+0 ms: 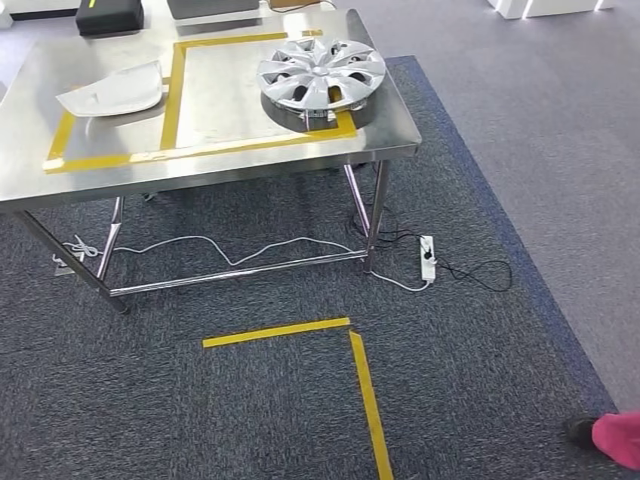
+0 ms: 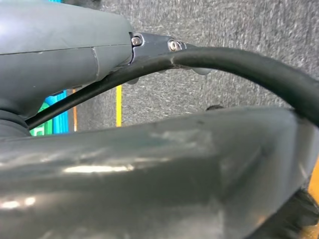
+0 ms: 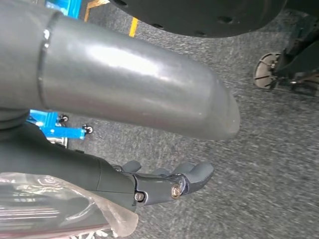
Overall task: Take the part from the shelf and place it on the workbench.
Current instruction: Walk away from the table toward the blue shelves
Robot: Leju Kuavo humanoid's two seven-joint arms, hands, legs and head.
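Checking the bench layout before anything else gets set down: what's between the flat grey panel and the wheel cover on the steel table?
In the head view, a yellow tape strip and bare steel tabletop lie between the flat grey panel and the wheel cover.

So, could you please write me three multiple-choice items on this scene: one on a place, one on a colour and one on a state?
1. Where on the table is the hubcap?
A. near its right end
B. near its left end
C. underneath it

2. What colour is the tape on the floor?
A. red
B. yellow
C. white

3. How does the hubcap lie?
A. flat, face up
B. standing on its edge
C. hanging over the table's edge

Answers:
1 A, the head view shows it by the table's right corner.
2 B, the strips on the carpet form a yellow corner.
3 A, its spokes face upward.
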